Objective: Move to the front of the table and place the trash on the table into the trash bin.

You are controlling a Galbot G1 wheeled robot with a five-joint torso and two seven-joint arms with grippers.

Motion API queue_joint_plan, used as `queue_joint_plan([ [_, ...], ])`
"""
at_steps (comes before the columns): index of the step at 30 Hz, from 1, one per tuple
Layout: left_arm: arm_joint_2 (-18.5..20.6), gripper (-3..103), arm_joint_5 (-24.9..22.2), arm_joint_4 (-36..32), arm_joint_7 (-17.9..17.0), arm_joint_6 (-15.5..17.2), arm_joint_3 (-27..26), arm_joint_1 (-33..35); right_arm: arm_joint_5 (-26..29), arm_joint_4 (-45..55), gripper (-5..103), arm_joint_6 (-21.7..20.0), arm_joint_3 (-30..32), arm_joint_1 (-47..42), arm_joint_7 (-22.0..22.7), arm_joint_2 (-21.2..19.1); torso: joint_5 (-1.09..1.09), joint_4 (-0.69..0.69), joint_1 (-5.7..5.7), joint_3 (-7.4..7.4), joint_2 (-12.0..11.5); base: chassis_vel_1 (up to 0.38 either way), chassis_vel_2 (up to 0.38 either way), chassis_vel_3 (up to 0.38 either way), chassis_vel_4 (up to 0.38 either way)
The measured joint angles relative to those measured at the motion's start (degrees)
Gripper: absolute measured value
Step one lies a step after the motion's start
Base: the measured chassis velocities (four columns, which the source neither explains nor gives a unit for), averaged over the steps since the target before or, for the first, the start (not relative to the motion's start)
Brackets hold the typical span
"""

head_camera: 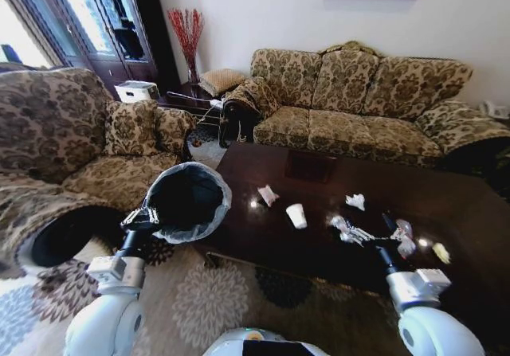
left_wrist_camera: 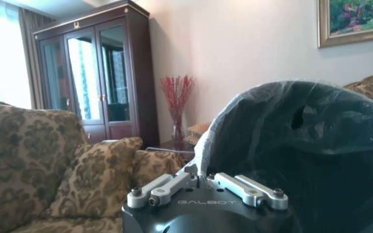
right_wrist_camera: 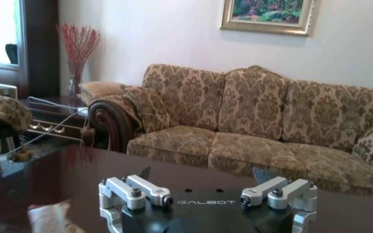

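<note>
The dark glossy table [head_camera: 319, 173] carries the trash: a white paper cup [head_camera: 296, 215], crumpled papers [head_camera: 268, 195] [head_camera: 355, 201], a wrapper [head_camera: 348, 230], a clear bottle with a red label [head_camera: 403, 238] and a yellow scrap [head_camera: 441, 252]. The trash bin [head_camera: 187, 201] hangs tilted off the table's left end, its black inside facing me. My left gripper [head_camera: 142, 217] is shut on its lined rim [left_wrist_camera: 203, 160]. My right gripper [head_camera: 386, 246] hovers open over the table's right part beside the bottle. In the right wrist view the right gripper [right_wrist_camera: 203, 175] holds nothing, and a pinkish-white wrapper [right_wrist_camera: 47, 218] lies to its left.
A patterned sofa [head_camera: 358, 93] stands behind the table and an armchair [head_camera: 72, 133] to the left. A side table with a vase of red twigs [head_camera: 187, 41] fills the corner. A patterned rug [head_camera: 207, 300] lies under the table's near edge.
</note>
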Motion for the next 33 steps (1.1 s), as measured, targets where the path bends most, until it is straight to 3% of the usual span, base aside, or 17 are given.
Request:
queue_joint_plan([
  [10,0.06,1,-0.04,0.09,0.04,0.03,0.08,-0.18,0.49,-1.40,100,0.72,0.03,0.03,-0.03,-0.09,-0.02,-0.01,0.06,0.03,-0.02,-0.177,0.159,0.160,-0.145],
  [33,0.09,1,-0.09,0.17,0.02,0.09,0.03,-0.12,0.54,-1.39,100,0.75,0.11,-0.04,-0.04,-0.13,-0.01,0.00,-0.02,-0.01,0.00,0.007,-0.010,-0.007,0.010],
])
